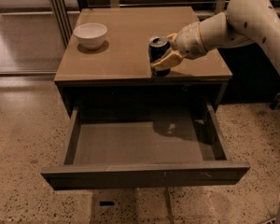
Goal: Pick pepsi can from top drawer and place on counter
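Note:
The pepsi can, dark blue with a silver top, is upright over the front right part of the counter. My gripper reaches in from the right and is shut on the can, with one tan finger in front of it and the other behind. I cannot tell whether the can's base touches the counter. The top drawer is pulled wide open below, and its grey bottom holds nothing but the arm's shadow.
A white bowl stands at the counter's back left. My white arm crosses above the counter's right edge. A metal railing runs behind the cabinet. Speckled floor surrounds the open drawer.

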{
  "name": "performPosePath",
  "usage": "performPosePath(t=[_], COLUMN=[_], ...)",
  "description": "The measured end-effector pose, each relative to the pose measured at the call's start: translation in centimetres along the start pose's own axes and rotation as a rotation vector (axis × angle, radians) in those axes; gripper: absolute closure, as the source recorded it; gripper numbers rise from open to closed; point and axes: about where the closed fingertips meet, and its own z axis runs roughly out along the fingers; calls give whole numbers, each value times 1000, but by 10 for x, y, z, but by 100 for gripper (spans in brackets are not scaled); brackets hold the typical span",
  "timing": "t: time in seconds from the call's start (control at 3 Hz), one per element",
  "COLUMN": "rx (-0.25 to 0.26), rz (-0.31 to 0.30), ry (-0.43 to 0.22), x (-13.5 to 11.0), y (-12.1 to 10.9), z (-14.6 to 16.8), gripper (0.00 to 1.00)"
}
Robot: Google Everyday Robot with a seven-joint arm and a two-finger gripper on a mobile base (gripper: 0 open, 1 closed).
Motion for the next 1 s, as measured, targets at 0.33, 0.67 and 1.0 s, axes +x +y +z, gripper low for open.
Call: performPosePath(t=[0.33, 0.67, 1.0], rx=[33, 53, 67], rz=[24, 77, 133], ry=[-29, -55, -73], x=[0, 5, 14], y=[-30, -49, -57], z=[2, 6, 9], gripper=[100, 100, 100])
